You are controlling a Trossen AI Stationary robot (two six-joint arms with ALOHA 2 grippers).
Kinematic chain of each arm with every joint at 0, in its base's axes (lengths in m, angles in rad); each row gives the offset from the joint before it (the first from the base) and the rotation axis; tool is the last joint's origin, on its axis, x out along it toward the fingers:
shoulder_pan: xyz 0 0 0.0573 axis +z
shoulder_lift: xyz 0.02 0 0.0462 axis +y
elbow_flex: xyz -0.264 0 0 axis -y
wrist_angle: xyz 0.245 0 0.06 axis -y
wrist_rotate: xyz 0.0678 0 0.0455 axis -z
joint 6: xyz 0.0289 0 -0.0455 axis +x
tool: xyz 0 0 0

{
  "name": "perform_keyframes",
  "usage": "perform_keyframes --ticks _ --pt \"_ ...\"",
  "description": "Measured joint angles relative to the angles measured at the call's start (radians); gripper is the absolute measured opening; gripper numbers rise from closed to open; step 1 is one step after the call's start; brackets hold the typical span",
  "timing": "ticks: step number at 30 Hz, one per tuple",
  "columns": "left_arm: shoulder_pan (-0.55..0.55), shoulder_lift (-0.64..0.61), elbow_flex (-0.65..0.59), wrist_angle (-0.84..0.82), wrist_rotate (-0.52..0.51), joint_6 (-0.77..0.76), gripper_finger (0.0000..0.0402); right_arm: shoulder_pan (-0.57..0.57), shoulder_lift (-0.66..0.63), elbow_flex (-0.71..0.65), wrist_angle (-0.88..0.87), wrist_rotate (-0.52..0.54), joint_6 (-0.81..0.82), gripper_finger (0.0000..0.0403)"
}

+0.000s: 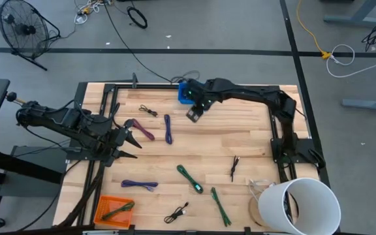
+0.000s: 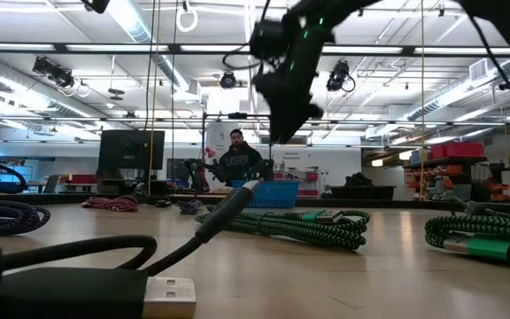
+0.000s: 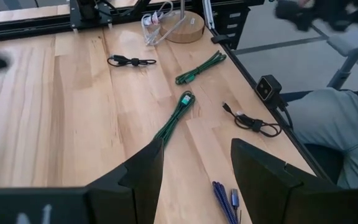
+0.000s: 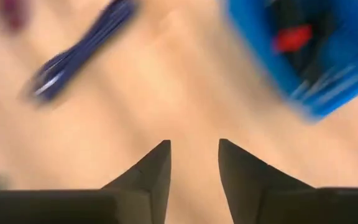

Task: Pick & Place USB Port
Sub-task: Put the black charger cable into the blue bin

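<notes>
Right gripper (image 1: pixel 193 115) raised just beside blue bin (image 1: pixel 187 92), fingers spread, empty, likely between cables. Blue cable (image 1: pixel 168 128) near on table (image 1: pixel 240 130), likely next. Left gripper (image 1: pixel 130 145) spread, empty, waiting at left edge.

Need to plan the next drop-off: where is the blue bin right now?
In the high view the blue bin sits at the table's far edge, near the middle, right beside the right pincer hovering just in front of it.

Black USB plug (image 2: pixel 168 297) lies nearest on table (image 2: pixel 326 275); green braided cables (image 2: pixel 308 226) beyond; blue basket (image 2: pixel 268 194) far back; right gripper (image 2: pixel 288 124) hangs above; person (image 2: pixel 237 159) behind
</notes>
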Motion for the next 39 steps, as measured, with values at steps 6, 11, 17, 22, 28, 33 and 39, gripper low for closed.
perform_keyframes --ticks 6,11,17,22,28,33,39 --pt "0.000 0.000 0.000 -0.006 0.000 -0.008 0.0193 0.140 -0.067 0.001 -0.197 -0.129 0.226 0.0113" --pt "0.000 0.000 0.000 -0.006 0.000 -0.008 0.0193 0.279 -0.085 0.001 -0.301 -0.135 0.414 0.0105" --pt "0.000 0.000 0.000 -0.006 0.000 -0.010 0.0193 0.458 -0.091 0.000 -0.338 -0.146 0.727 0.0095" --pt "0.000 0.000 0.000 -0.006 0.000 -0.033 0.0193 0.593 -0.091 0.000 -0.341 -0.134 0.912 0.0089" --pt "0.000 0.000 0.000 -0.005 0.000 -0.035 0.0193 0.727 -0.091 0.000 -0.450 0.009 1.134 0.0089" --pt "0.000 0.000 0.000 -0.005 0.000 -0.035 0.0193 0.798 -0.091 0.000 -0.512 0.012 1.252 0.0101" --pt "0.000 0.000 0.000 -0.005 0.000 -0.035 0.0193 0.842 -0.091 -0.059 -0.542 0.060 1.349 0.0124"
